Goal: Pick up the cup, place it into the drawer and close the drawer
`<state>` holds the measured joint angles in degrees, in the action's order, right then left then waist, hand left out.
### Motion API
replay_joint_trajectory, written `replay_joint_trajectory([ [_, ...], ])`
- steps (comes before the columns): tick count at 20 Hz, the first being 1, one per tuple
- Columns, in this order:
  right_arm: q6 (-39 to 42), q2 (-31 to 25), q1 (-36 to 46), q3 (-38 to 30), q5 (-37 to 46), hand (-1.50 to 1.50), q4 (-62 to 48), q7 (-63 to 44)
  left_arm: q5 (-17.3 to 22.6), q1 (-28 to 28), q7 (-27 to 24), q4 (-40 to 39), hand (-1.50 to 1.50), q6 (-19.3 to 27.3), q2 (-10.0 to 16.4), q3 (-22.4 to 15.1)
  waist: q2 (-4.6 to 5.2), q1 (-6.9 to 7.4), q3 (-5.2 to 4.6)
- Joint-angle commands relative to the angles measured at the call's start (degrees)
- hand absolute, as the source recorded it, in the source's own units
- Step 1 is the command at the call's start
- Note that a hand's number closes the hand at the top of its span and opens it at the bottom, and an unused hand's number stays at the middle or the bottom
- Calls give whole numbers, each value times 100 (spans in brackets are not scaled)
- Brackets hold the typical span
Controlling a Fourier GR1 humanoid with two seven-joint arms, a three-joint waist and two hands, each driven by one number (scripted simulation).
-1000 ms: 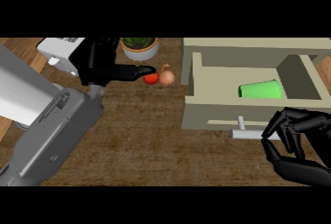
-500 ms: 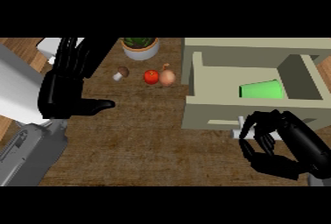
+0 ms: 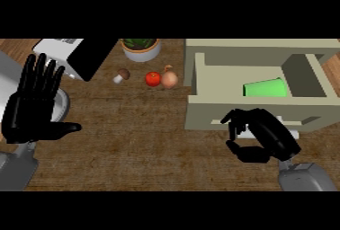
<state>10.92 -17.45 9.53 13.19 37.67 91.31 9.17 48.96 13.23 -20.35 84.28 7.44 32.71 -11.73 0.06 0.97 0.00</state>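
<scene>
head view: the green cup [image 3: 267, 87] lies on its side inside the open drawer [image 3: 199, 85], in its right half. the placing looks done, and only the closing is left. the right hand [image 3: 260, 137] sits against the drawer front [image 3: 206, 117]. it is narrow, its fingers [image 3: 234, 120] curled over the pale handle [image 3: 289, 133], most of which it hides. the left hand [image 3: 32, 105] rests wide and flat at the view's left edge, fingers up, holding nothing.

what could go wrong, as i judge it:
- the curled fingers may slide off the handle once the push starts, leaving the drawer part open.
- a push that is not square to the front could skew the drawer so that it binds on its way in.
- the cup is on its side and free to roll, so a quick push or a hard stop may send it against a drawer wall.
- i cannot tell whether the cup stands higher than the drawer's walls. if it does, it could catch on the way in.

containers: the drawer holds 1 thing, the cup. the white plant pot [image 3: 140, 53] at the top holds a green plant. the mushroom [image 3: 122, 75], tomato [image 3: 153, 79] and onion [image 3: 170, 79] lie loose on the worktop [image 3: 133, 134] in no container, the onion near the drawer's left wall.
</scene>
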Motion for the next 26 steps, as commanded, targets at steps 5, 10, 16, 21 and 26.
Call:
replay_joint_trajectory([
  [5,-503,424,933,171,910,-150,-2085,299,-38,-756,-145,143,-150,-676,-22,479,3,-9,1],
  [10,-772,661,1928,-252,1018,-150,-3694,672,-258,-901,71,368,-150,-717,-165,558,4,-3,3],
  [16,-870,456,2886,-969,708,-150,-5415,1656,-325,-616,-61,-205,-150,-1095,-313,943,29,9,4],
  [21,-1081,440,3701,-1272,739,-150,-6860,2138,-354,-480,-55,-638,-150,-1487,-369,984,71,75,7],
  [26,-1150,206,4194,-1461,787,-150,-7615,2317,-344,-633,-52,-509,-150,-1682,-272,1061,128,227,13],
])
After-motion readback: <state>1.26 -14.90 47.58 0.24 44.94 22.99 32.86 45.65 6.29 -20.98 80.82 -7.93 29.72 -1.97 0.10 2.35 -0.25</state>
